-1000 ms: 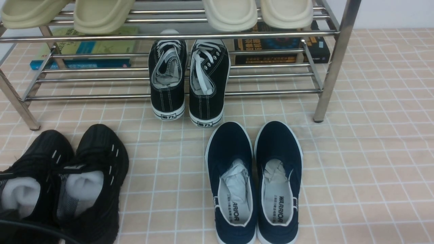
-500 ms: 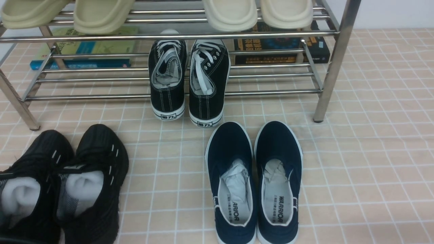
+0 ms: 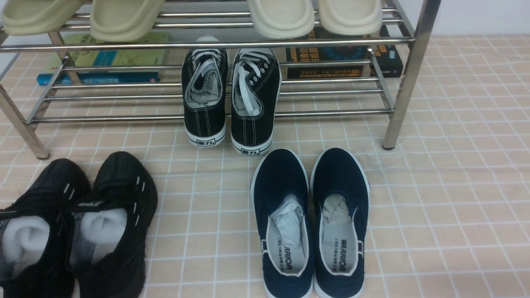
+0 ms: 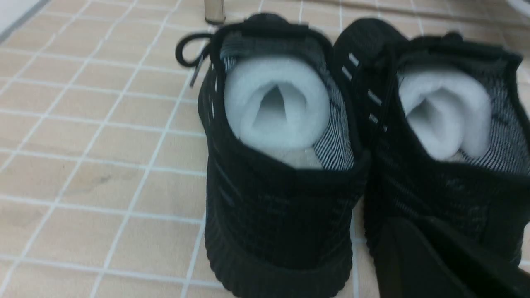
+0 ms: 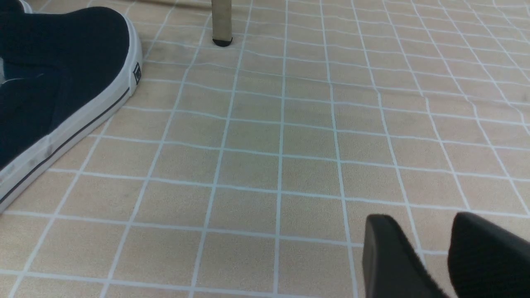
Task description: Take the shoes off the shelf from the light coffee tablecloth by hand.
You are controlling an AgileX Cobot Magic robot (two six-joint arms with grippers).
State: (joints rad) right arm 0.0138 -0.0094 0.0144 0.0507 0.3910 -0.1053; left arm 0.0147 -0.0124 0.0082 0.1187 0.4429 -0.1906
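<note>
Already off the shelf (image 3: 408, 74): the shoes (image 3: 78, 223), side by side on the light coffee tablecloth (image 3: 455, 198). Just in front of the shelf's left front leg and clear of it, toes toward the shelf, white stuffing showing in both openings.

On the side of the shoes away from the shelf, at their heels in the left wrist view, the left gripper (image 4: 418, 256). Only a blurred dark shape low against one heel. Clenched, and perhaps close rather than touching.

On the shelf's lower tier, at the middle, black canvas lace-ups (image 3: 230, 99), heels jutting out past the front bar. In front of the shelf and just right of those lace-ups, navy slip-ons (image 3: 310, 219) flat on the cloth, well apart from the shoes. On the shelf's top tier, two pairs of pale slippers (image 3: 281, 16). Beneath or behind the shelf, seen through its bars, books (image 3: 99, 62) lying flat at both ends.

Short of the shelf's right front leg, over bare cloth beside the navy slip-ons, the right gripper (image 5: 426, 236). Jaws released and apart, gripping nothing.
</note>
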